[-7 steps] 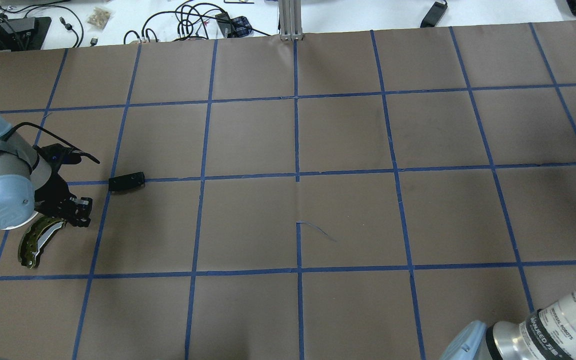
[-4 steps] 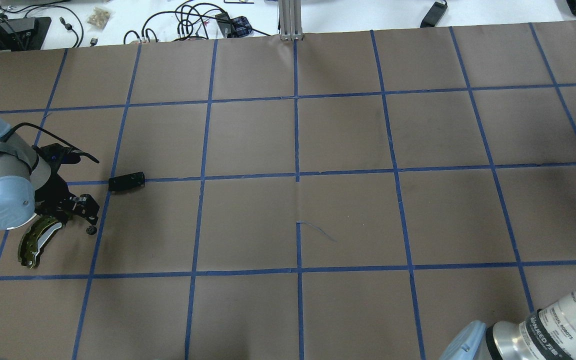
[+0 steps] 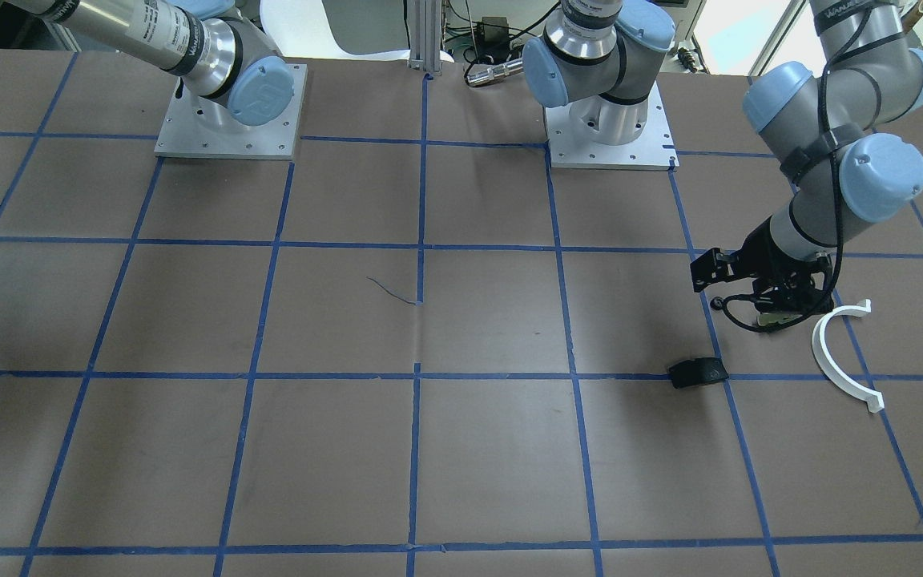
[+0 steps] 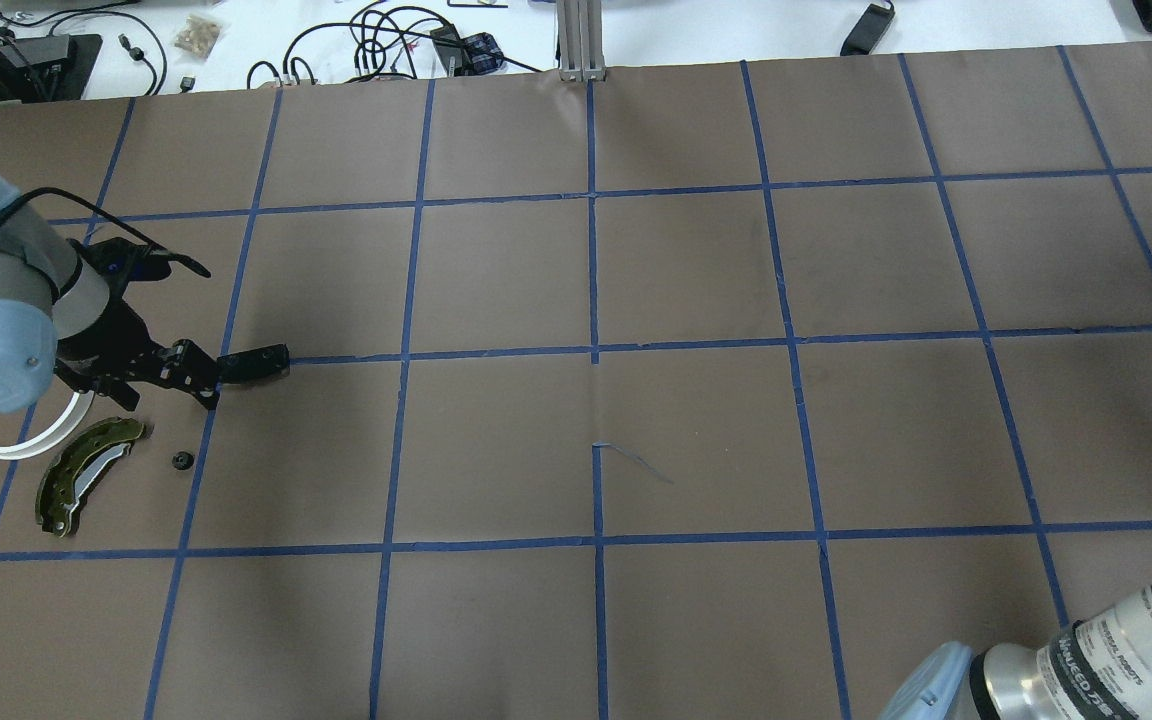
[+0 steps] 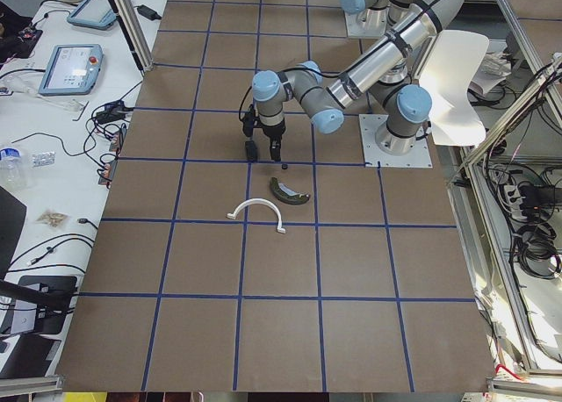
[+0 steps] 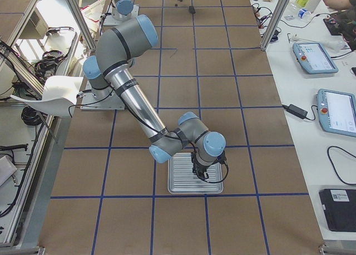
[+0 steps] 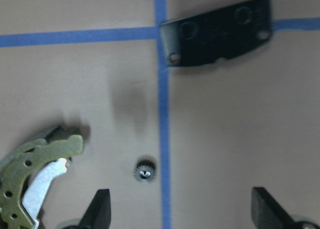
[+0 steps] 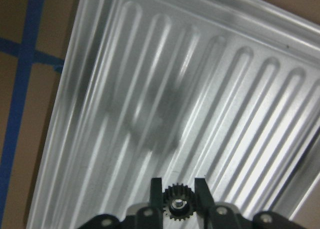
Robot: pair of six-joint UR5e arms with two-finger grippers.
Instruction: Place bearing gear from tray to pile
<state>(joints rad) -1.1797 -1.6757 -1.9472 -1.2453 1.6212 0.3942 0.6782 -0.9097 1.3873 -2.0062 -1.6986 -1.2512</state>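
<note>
Far left of the brown papered bench (image 4: 696, 430): the pile (image 5: 288, 194) is lying loose. It comprises a white plastic half-ring (image 3: 817, 346), an olive-green curved brake shoe (image 4: 86, 475) and a small black toothed bearing gear (image 7: 145, 171). That gear is lying flat just beside the shoe's tip, not touching it. The left pincer (image 7: 183, 206) is hovering over it with fingers spread wide, gripping nothing. A flat black rectangular pad (image 4: 253, 363) is sitting a little further right, on a blue tape line.

Far right: the right pincer (image 8: 178, 189) is clamping a second small toothed bearing gear (image 8: 176, 203) by its teeth over the ribbed silver metal tray (image 8: 125, 89). This gear looks raised off the ribs, though I cannot rule out contact.

Judgement: the step in hand is carrying this second gear to the pile, well apart across the bench.
- Keep the squeeze steady, since the teeth offer little purchase.
- Lift clear of the tray rim before travelling.
- The left arm is occupying the drop zone, so it should move aside, or a hand-over is needed.
- Lower until the gear is touching paper beside the first gear, then part the fingers — dropped from height, it would likely roll.
</note>
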